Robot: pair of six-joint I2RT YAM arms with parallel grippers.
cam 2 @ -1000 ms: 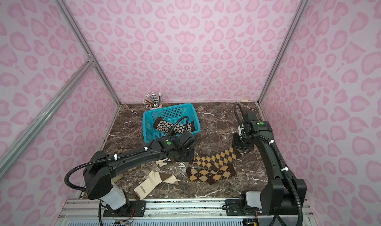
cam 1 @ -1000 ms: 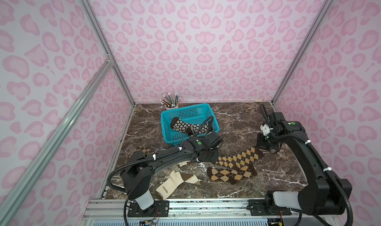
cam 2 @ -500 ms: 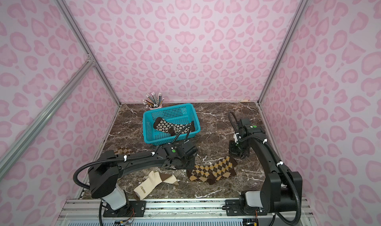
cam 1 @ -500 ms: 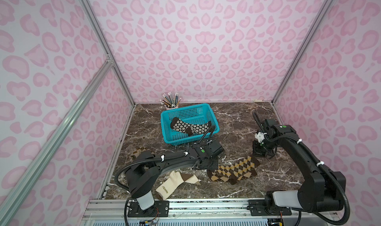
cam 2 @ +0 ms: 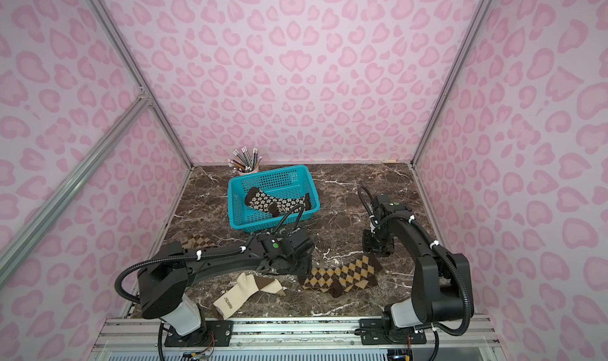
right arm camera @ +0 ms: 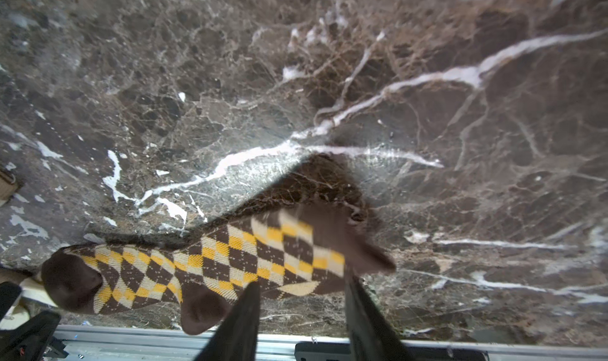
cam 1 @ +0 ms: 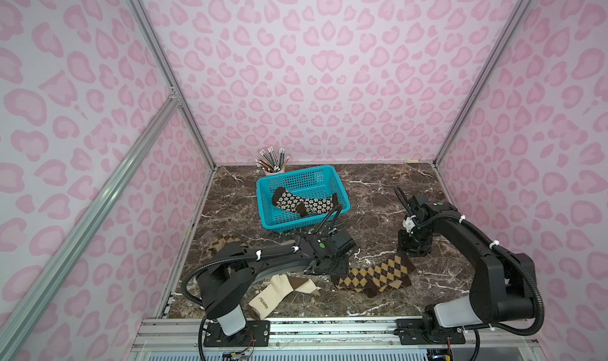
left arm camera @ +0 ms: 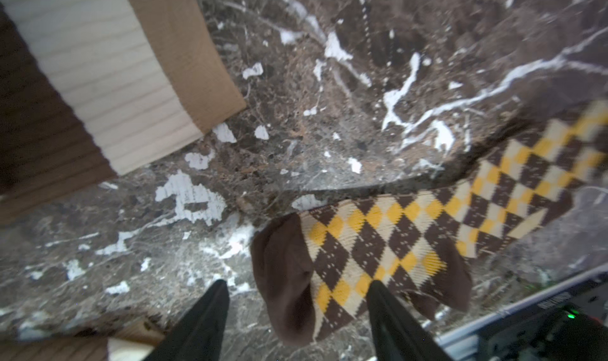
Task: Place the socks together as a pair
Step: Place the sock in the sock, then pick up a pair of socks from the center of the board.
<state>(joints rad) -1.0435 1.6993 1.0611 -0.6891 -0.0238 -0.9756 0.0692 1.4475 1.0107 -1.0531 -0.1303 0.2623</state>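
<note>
Grip is gone on both sides: the left fingers (left arm camera: 210, 316) and right fingers (right arm camera: 243, 316), clenched a second ago with an argyle sock stretched between them, now stand spread and released. The argyle socks (cam 1: 371, 277) lie overlapping as a pair on the veined marble surface (cam 1: 378, 191), with a plain brown toe between the left fingers and the cuff end just beside the right ones. They are soft knit in brown, cream and yellow diamonds. Near the left fingers a ribbed cream sock (cam 1: 279, 285) lies bent.
</note>
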